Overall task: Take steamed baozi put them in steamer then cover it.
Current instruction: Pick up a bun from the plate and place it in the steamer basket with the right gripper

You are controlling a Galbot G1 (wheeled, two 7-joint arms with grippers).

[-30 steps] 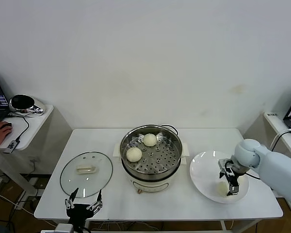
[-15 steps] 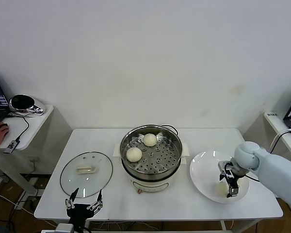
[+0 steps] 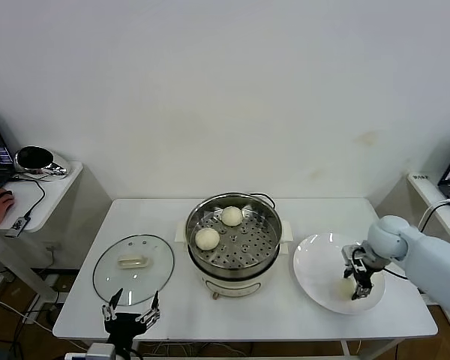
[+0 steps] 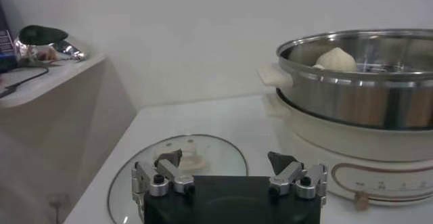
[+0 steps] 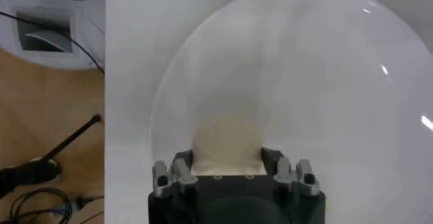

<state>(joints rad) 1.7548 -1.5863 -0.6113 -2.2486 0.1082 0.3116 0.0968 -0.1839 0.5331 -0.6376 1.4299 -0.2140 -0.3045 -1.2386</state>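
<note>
The steel steamer [image 3: 264,225] on its cream base stands mid-table, uncovered, with two baozi on its perforated tray: one at the left [image 3: 207,238] and one at the back [image 3: 232,216]. One more baozi [image 3: 348,287] lies on the white plate [image 3: 315,259] at the right. My right gripper [image 3: 358,282] is down on the plate, its fingers closed against both sides of that baozi [image 5: 226,141], which rests on the plate [image 5: 304,76]. My left gripper [image 3: 127,309] is open and empty at the table's front edge, near the glass lid [image 3: 146,277].
The glass lid [image 4: 210,154] lies flat on the table left of the steamer [image 4: 365,83], its cream knob up. A side stand with a black item and cables is at far left, where a person's hand rests. A white shelf stands at far right.
My right gripper has shifted slightly right over the plate and its fingers have closed in on the baozi, which moved a little with it. The left arm has not moved.
</note>
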